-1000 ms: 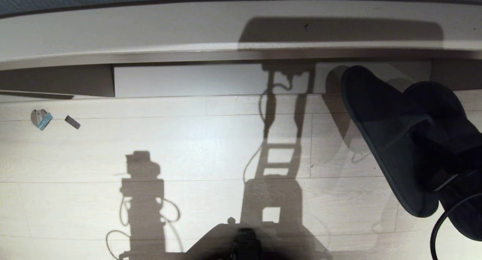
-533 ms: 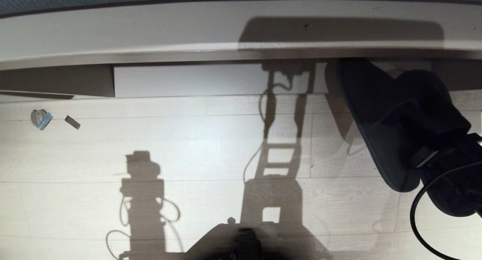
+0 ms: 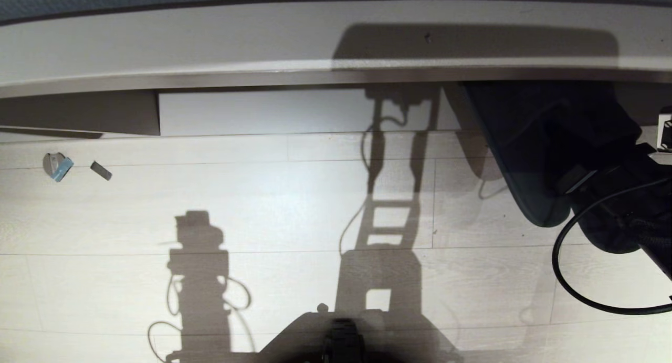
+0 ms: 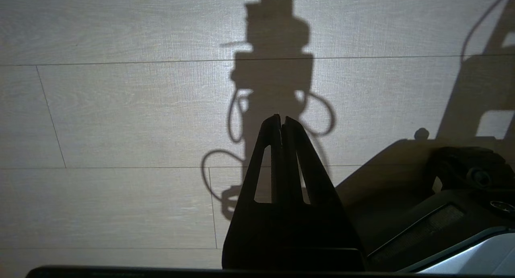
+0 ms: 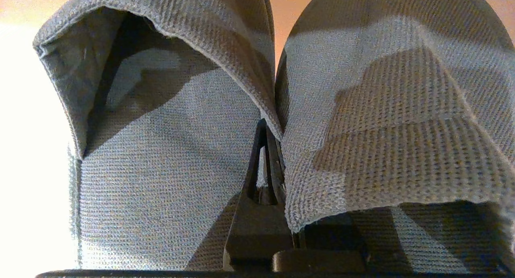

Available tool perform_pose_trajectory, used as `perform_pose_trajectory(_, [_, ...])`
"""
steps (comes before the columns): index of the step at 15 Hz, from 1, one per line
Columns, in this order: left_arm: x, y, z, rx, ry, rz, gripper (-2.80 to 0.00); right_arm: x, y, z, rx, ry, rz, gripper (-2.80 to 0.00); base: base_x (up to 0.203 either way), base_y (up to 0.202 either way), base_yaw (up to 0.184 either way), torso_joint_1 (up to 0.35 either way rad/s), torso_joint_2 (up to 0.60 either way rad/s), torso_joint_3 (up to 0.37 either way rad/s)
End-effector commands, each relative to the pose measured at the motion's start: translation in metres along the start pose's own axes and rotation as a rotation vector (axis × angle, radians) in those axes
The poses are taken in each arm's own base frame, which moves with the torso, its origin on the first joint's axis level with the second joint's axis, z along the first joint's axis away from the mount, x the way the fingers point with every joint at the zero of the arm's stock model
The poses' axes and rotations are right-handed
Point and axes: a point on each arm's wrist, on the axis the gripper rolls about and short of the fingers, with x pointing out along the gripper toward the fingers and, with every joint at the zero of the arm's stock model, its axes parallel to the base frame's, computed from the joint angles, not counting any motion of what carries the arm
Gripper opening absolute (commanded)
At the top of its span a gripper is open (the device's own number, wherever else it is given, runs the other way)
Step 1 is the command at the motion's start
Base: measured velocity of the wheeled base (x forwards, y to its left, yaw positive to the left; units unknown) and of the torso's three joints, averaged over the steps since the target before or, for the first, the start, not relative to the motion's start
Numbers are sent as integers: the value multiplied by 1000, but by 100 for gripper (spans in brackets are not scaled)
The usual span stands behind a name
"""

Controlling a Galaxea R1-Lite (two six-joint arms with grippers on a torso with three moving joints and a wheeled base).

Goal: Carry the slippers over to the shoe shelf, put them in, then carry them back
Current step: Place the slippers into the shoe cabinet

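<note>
Being carried toward the shoe shelf [image 3: 294, 111], the slippers [image 3: 530, 158] are being held as a pair by the right claw [image 5: 267, 149], at the right end of the shelf's front edge. In the right wrist view the claw is being seen pinched narrow on the inner fabric edges of both slippers, one slipper hanging on each side of it. In the head view the toes are being hidden under the top board [image 3: 210, 42] of the unit, while the heels and the dark soles are being kept out over the floor [image 3: 262, 205]. Whether the toes are resting on the shelf's pale bottom board cannot be told.

The left claw [image 4: 281, 123] is being kept closed on nothing, parked high over the floor beside the robot's base.

The placing step is being judged as under way and not finished. Several risks are being noted. Only thin, soft fabric is being gripped, so one slipper could be let slip out if it is dragged against the shelf's edge or board. The pair is being brought in at a slant, so a toe could be caught and folded under. The arm's black cable [image 3: 577, 279] is hanging in a loose loop and could be snagged on a heel.
</note>
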Motion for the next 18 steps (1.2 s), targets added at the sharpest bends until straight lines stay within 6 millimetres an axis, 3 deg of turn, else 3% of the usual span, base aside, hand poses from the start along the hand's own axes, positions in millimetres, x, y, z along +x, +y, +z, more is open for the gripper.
perform_pose_trajectory(1, [0,0,0,-1,0,0,-280,9,-1,-2,-3,-11,8,-280,0,0,0,0,0,0])
perform_pose_trajectory(18, [0,0,0,-1,0,0,-280,76,-17,-2,-92,-150,31,-280,0,0,0,0,0,0])
